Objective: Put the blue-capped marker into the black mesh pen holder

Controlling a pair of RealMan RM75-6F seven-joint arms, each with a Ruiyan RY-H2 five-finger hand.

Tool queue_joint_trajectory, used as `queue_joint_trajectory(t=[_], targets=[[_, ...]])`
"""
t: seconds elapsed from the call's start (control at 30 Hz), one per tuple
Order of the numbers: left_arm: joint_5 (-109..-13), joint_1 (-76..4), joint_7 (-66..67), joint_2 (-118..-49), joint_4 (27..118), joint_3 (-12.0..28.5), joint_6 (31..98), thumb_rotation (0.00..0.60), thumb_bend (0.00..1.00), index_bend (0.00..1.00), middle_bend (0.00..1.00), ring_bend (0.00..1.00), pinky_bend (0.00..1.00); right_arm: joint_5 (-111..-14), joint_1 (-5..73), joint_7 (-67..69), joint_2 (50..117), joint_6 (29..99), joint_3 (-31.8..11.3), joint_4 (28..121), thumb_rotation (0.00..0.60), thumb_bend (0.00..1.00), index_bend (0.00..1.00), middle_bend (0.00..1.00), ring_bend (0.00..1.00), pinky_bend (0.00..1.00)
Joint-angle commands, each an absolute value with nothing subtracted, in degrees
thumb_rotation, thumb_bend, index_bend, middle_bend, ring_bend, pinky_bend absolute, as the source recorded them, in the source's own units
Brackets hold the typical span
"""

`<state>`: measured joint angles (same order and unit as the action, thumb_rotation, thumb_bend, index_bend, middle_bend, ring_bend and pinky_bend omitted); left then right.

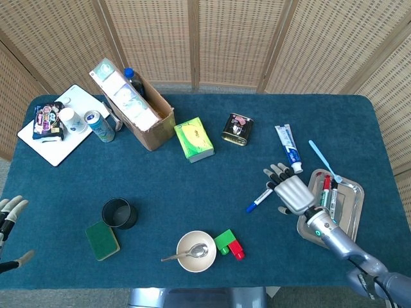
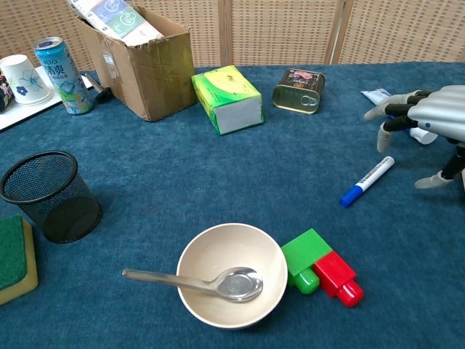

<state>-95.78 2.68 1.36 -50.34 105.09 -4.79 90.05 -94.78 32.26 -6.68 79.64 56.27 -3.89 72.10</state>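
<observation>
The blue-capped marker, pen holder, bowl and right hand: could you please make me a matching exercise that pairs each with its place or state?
Things:
1. blue-capped marker
2. black mesh pen holder
3. bowl
4. right hand

States:
A. holds a spoon
B. hovers open above the marker's white end
C. lies flat on the cloth, unheld
D. stands upright beside a green sponge

Pairs: 1-C, 2-D, 3-A, 4-B

The counter [image 2: 182,182] wears a matt, napped blue cloth. The pen holder [image 2: 49,196] is black wire mesh, dull in finish. The marker [image 2: 367,180] looks like smooth white plastic with a glossy blue cap. The right hand [image 2: 429,123] has a silvery, satin shell. The bowl [image 2: 231,275] is smooth and matt cream; its spoon [image 2: 211,281] is polished metal. The box [image 2: 142,62] is creased brown cardboard. 2 blocks [image 2: 323,270] are shiny plastic.
</observation>
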Motion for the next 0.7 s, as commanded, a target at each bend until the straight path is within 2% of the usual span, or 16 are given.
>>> queue_joint_trajectory(t=[0.03, 0.33, 0.7], targets=[[-95.63, 2.71, 1.0, -50.22, 105.06, -4.72, 90.17, 0.6, 0.06, 0.05, 0.0, 0.0, 0.11, -94.46, 32.87, -6.69, 80.77, 56.06, -3.49, 71.24, 0.6, 0.23, 0.38, 0.0, 0.0, 0.14], [-95.4, 2.58, 0.55, -50.01, 105.0, -4.7, 89.89, 0.6, 0.06, 0.05, 0.0, 0.0, 0.11, -93.82, 34.24, -6.6, 83.99, 57.03, -3.22, 69.35, 0.6, 0.33, 0.41, 0.0, 0.0, 0.17], [-95.35, 2.6, 0.24, -49.87, 104.89, -4.73, 89.89, 0.6, 0.06, 0.05, 0.0, 0.0, 0.11, -92.7, 35.32, -8.06, 85.71, 56.53, -2.45, 67.7, 0.6, 0.35, 0.41, 0.0, 0.0, 0.18]])
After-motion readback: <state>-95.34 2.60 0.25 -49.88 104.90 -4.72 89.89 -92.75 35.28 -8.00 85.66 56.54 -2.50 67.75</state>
